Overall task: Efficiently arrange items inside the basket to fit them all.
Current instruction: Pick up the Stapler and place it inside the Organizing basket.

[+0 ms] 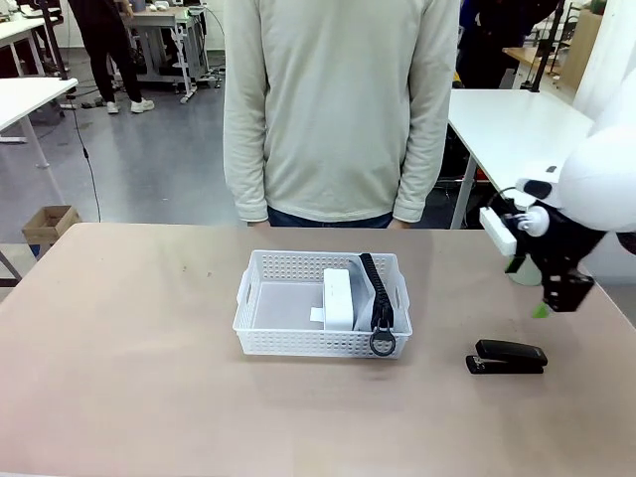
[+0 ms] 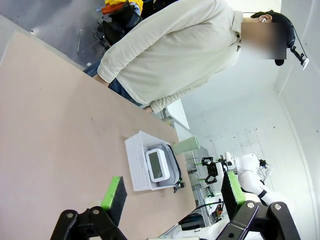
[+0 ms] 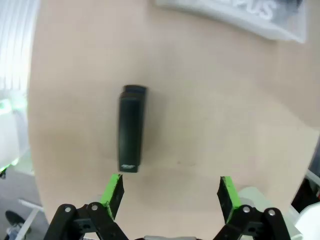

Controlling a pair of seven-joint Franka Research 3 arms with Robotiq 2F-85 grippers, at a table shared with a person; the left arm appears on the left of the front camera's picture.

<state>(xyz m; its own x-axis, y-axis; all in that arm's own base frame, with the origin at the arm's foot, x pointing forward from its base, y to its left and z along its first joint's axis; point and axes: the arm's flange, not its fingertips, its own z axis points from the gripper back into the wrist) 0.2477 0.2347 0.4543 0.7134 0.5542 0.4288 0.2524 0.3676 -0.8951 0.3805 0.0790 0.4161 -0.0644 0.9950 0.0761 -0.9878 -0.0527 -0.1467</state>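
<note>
My right gripper hangs over the table with its jaws spread wide. There is nothing between them, and the pads touch nothing. The stapler lies flat just ahead of the jaws, lengthwise along my line of reach, but off toward one pad rather than centred in the gap. I judge it is the next thing to go in. I'd have to shift sideways to straddle its narrow width before coming down.

The basket sits well apart from those jaws, on the far side of the stapler. The block stands inside it. The pouch is set on edge, zipper up, tucked between the block and the wall nearest my right arm. That looks deliberate to me: stood thin side up, the pouch leaves the other half of the floor bare for what remains.

My left gripper is up high and well back, its jaws likewise fully apart and empty, with the basket far ahead of its pads. The cup shows beyond the basket from there, outside it and not yet packed. It rests on the table.
</note>
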